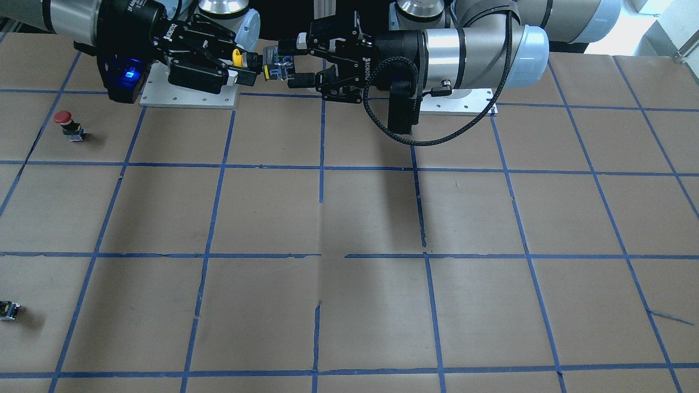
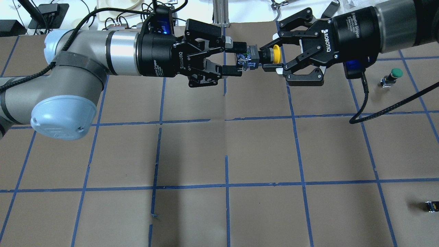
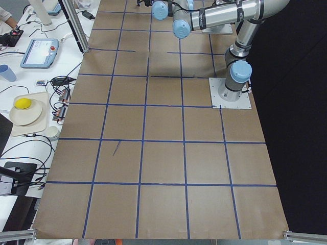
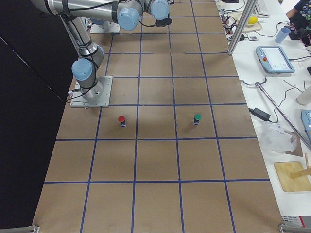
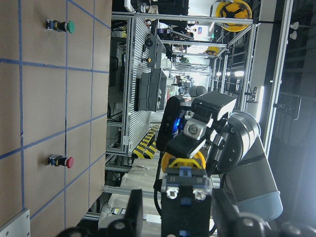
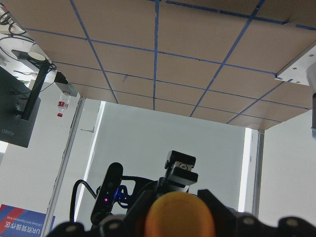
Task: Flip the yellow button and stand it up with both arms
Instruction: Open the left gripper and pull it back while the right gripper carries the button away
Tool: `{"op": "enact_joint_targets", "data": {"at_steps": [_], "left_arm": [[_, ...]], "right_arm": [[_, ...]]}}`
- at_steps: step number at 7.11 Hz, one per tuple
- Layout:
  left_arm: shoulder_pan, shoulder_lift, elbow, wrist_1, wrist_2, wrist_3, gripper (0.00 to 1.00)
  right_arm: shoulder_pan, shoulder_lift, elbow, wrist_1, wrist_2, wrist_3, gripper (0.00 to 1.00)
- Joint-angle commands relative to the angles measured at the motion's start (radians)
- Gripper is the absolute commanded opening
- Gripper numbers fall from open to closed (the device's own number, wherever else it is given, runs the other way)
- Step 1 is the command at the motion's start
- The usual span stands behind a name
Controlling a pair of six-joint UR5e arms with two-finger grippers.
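Observation:
The yellow button (image 2: pixel 276 56) hangs in the air between my two grippers, lying on its side, far over the table near my base. My right gripper (image 2: pixel 269 59) is shut on its yellow cap end (image 1: pixel 237 55). My left gripper (image 2: pixel 240 58) is open, with its fingers on either side of the black and grey body (image 1: pixel 276 64) and a gap showing. In the left wrist view the body (image 5: pixel 186 197) sits between the fingers with the cap behind it. The right wrist view shows the cap (image 6: pixel 180 217) close up between my fingers.
A red-capped button (image 1: pixel 65 123) stands on the table on my right side. A green-capped button (image 2: pixel 394 74) stands farther out on that side. Two arm base plates (image 1: pixel 188 98) sit under the grippers.

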Motion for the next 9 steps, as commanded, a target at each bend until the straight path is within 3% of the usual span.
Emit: {"op": "enact_joint_targets", "data": {"at_steps": [1, 2, 4, 5, 7, 9], "left_arm": [[0.000, 0.002, 0.006, 0.001, 0.003, -0.038, 0.94], [0.005, 0.017, 0.015, 0.001, 0.048, -0.059, 0.94], [0.008, 0.026, 0.121, -0.014, 0.331, -0.131, 0.99], [0.002, 0.012, 0.174, -0.017, 0.521, -0.143, 0.99], [-0.021, 0.014, 0.248, -0.081, 0.879, -0.151, 0.99], [-0.038, 0.009, 0.355, -0.264, 1.149, -0.146, 0.99]], "right_arm": [[-0.004, 0.006, -0.001, -0.002, 0.000, 0.000, 0.10], [-0.012, 0.012, -0.005, -0.020, -0.019, 0.000, 0.10], [-0.027, 0.049, -0.014, -0.160, -0.222, -0.017, 0.10], [-0.053, 0.052, -0.015, -0.164, -0.253, -0.088, 0.10], [-0.105, 0.057, -0.034, -0.164, -0.504, -0.397, 0.10], [-0.107, 0.097, -0.079, -0.213, -0.798, -0.680, 0.10]]}}
